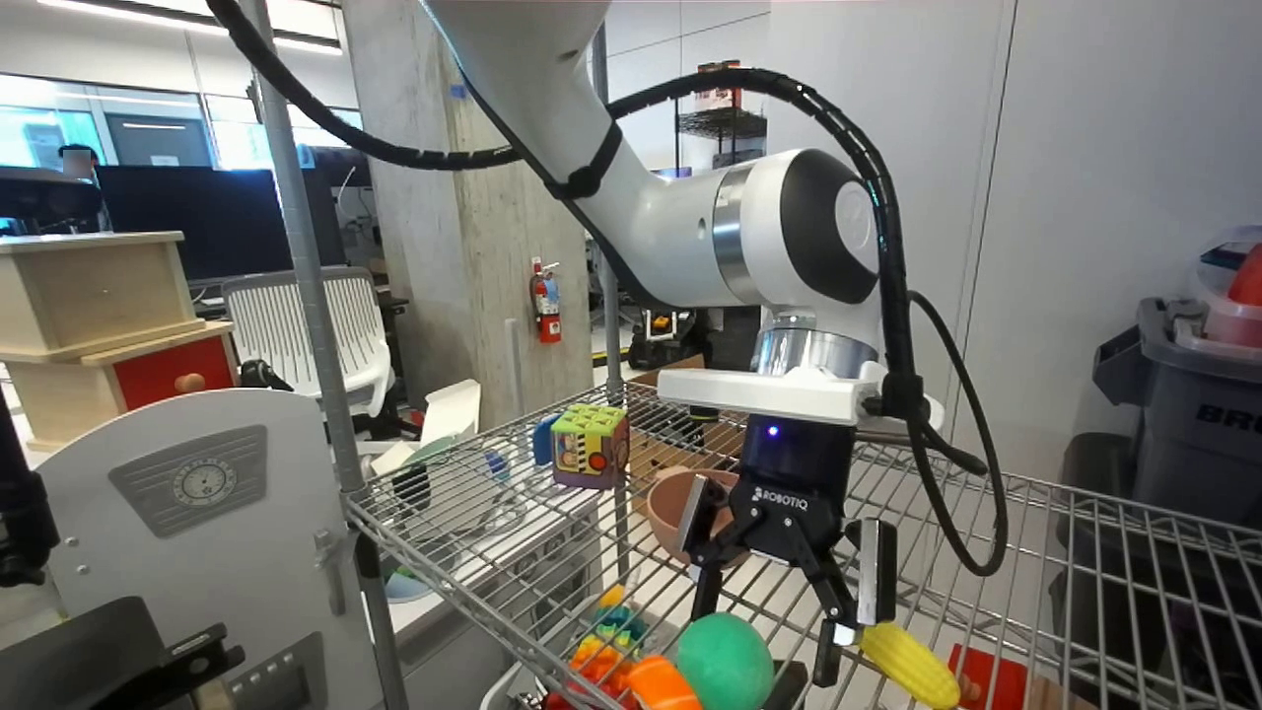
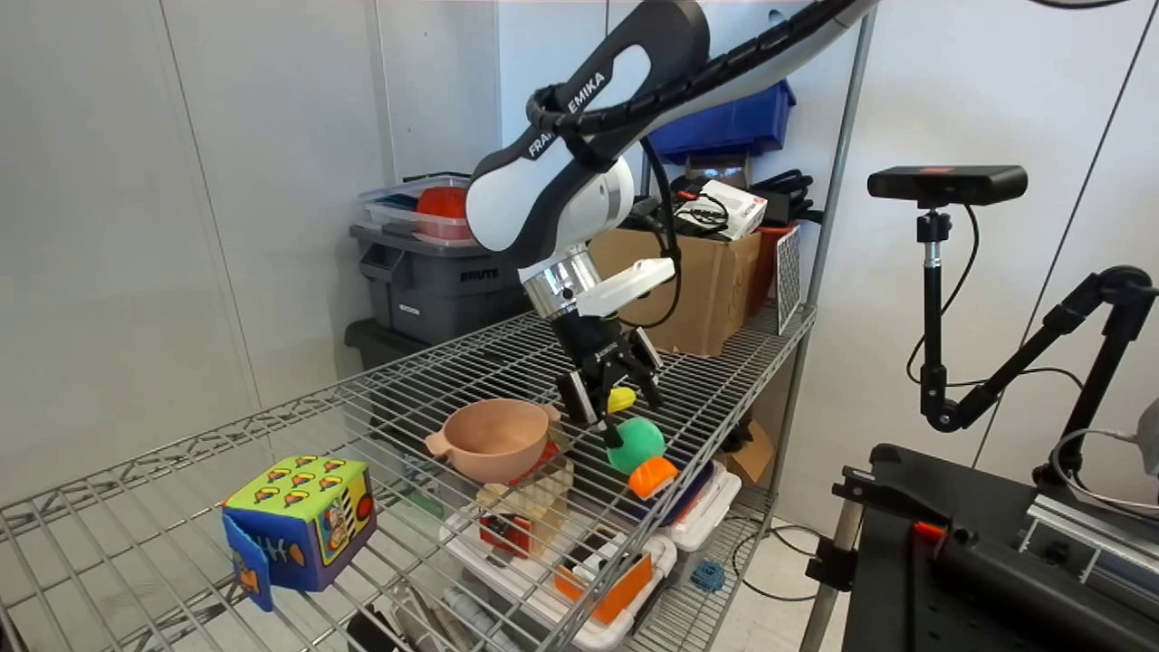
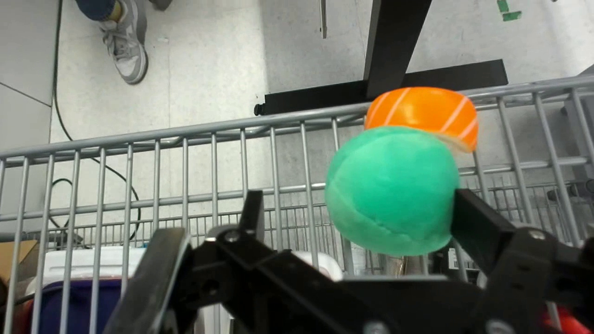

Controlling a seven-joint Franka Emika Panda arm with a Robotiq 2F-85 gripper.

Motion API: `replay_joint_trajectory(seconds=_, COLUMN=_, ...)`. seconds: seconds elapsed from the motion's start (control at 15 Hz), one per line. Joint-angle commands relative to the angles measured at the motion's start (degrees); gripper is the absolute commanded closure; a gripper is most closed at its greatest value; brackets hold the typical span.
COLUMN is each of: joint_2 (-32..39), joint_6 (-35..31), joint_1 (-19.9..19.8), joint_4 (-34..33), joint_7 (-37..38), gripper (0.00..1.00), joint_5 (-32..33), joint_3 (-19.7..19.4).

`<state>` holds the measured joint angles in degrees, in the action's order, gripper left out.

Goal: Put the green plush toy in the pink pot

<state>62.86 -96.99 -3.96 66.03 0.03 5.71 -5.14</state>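
The green plush toy (image 1: 726, 661) is a round ball on the wire shelf near its edge. It shows below my gripper (image 1: 765, 626) and also in an exterior view (image 2: 636, 444). In the wrist view, the toy (image 3: 394, 190) lies between the fingers of my open gripper (image 3: 358, 204), close against the right finger and apart from the left one. I cannot tell whether the right finger touches it. The pink pot (image 2: 493, 464) stands upright on the shelf beside the gripper (image 2: 632, 417), its inside looking empty. It is partly behind the gripper in an exterior view (image 1: 666, 518) and out of the wrist view.
An orange toy (image 3: 424, 113) lies right beside the green toy, at the shelf rail (image 3: 195, 134). A yellow elongated toy (image 1: 909, 666) lies on the gripper's other side. A colourful soft cube (image 2: 299, 521) sits past the pot. A cardboard box (image 2: 679, 290) stands on the shelf behind the arm.
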Motion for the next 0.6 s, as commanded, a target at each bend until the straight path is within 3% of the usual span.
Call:
replay_joint_trajectory(seconds=0.0, joint_2=3.7, joint_6=5.6, joint_1=0.6, joint_4=-6.6, joint_7=0.6, gripper=0.00, joint_5=-0.4, joint_3=0.7)
replay_joint_trajectory(seconds=0.07, joint_2=4.6, joint_6=6.6, joint_1=0.9, joint_4=-8.2, joint_7=0.9, gripper=0.25, joint_5=-0.6, joint_3=1.0)
replay_joint_trajectory(seconds=0.2, joint_2=5.9, joint_6=9.0, joint_1=1.2, joint_4=-11.0, joint_7=1.1, gripper=0.34, joint_5=-1.0, joint_3=1.3)
replay_joint_trajectory(seconds=0.53, joint_2=8.8, joint_6=14.3, joint_1=1.6, joint_4=-17.5, joint_7=2.2, gripper=0.73, joint_5=-1.6, joint_3=1.7)
